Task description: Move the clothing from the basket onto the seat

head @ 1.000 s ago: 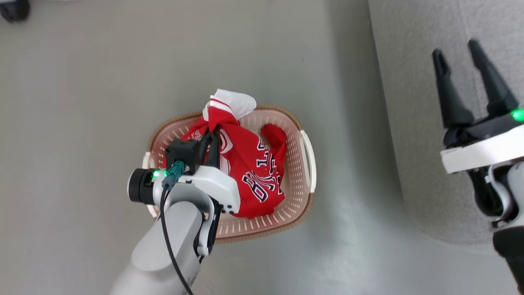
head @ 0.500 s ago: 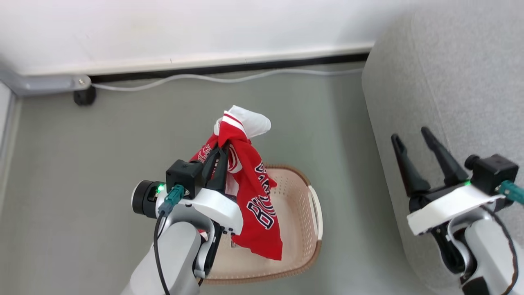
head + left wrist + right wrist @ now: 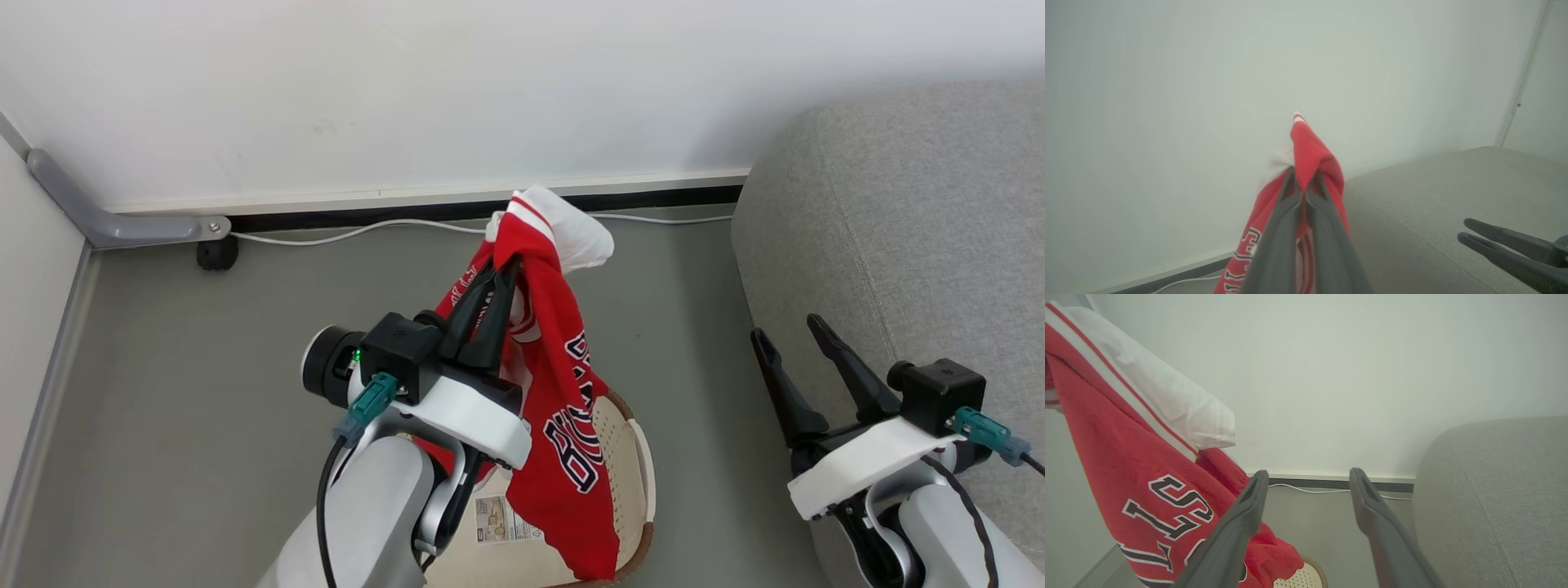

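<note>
The red jersey point(image 3: 563, 392) hangs pinched shut in my left tool point(image 3: 498, 273), raised above the basket point(image 3: 645, 457), its hem over the basket's rim. My right tool point(image 3: 784, 327) is open and empty beside the basket. The drop onto the sofa point(image 3: 898, 245) is not yet done.

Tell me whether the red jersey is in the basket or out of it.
Out: the jersey hangs bunched from the shut left gripper above the basket. Whether its lowest hem touches the basket, cannot tell.

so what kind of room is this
Likely a living-room corner, perhaps staged: a grey fabric sofa, a laundry basket on a grey floor, and a white wall with a cable along its base.
</note>
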`<state>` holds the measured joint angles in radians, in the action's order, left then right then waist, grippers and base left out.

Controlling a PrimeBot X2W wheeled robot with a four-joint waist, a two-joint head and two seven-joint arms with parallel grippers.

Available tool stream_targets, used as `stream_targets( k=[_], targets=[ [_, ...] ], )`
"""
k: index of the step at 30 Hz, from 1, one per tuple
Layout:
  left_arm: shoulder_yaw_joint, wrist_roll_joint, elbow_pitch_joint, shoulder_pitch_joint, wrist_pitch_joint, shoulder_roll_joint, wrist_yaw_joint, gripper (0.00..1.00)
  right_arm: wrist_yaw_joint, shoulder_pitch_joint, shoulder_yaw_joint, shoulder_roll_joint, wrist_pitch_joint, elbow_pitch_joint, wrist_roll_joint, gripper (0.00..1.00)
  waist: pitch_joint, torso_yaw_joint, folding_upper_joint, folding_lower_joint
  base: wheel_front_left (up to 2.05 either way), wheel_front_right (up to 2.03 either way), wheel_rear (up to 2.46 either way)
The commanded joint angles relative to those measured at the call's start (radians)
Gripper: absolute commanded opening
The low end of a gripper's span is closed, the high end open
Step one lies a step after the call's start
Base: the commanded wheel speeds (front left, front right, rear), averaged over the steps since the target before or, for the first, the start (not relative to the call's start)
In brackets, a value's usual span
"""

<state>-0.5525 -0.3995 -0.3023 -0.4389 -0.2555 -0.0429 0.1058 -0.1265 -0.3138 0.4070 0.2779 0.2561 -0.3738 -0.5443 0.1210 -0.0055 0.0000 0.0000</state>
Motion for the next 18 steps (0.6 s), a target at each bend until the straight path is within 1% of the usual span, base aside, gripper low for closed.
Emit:
stream_targets(
  k=[1, 6, 10, 12, 14, 18],
  targets=[
    [0.022, -0.002, 0.050, -0.059, -0.006, -0.007, -0.003, 0.00, -0.004, 0.006, 0.019, 0.001, 0.006, 0.015, 0.012, 1.00, -0.004, -0.001, 0.0000, 0.0000, 0.00, 0.00, 0.00],
    [-0.013, 0.001, 0.077, -0.097, -0.006, -0.007, -0.011, 0.00, -0.004, 0.011, 0.026, -0.006, 0.006, 0.018, 0.014, 1.00, -0.011, 0.001, 0.0000, 0.0000, 0.00, 0.00, 0.00],
    [-0.035, -0.006, 0.080, -0.120, -0.006, -0.007, -0.006, 0.00, -0.004, 0.008, 0.037, -0.009, 0.006, 0.045, 0.014, 1.00, -0.010, 0.003, 0.0000, 0.0000, 0.00, 0.00, 0.00],
    [-0.047, -0.011, 0.083, -0.126, -0.006, -0.007, -0.005, 0.00, -0.004, -0.001, 0.050, -0.014, 0.006, 0.094, 0.013, 1.00, -0.010, 0.004, 0.0000, 0.0000, 0.00, 0.00, 0.00],
    [-0.063, -0.012, 0.082, -0.131, -0.006, -0.007, -0.007, 0.00, -0.004, -0.011, 0.070, -0.016, 0.006, 0.168, 0.018, 1.00, -0.007, 0.005, 0.0000, 0.0000, 0.00, 0.00, 0.00],
    [-0.086, -0.019, 0.083, -0.136, -0.006, -0.007, -0.001, 0.00, -0.004, -0.029, 0.133, -0.007, 0.006, 0.301, 0.021, 1.00, -0.004, 0.009, 0.0000, 0.0000, 0.00, 0.00, 0.00]
  ],
)
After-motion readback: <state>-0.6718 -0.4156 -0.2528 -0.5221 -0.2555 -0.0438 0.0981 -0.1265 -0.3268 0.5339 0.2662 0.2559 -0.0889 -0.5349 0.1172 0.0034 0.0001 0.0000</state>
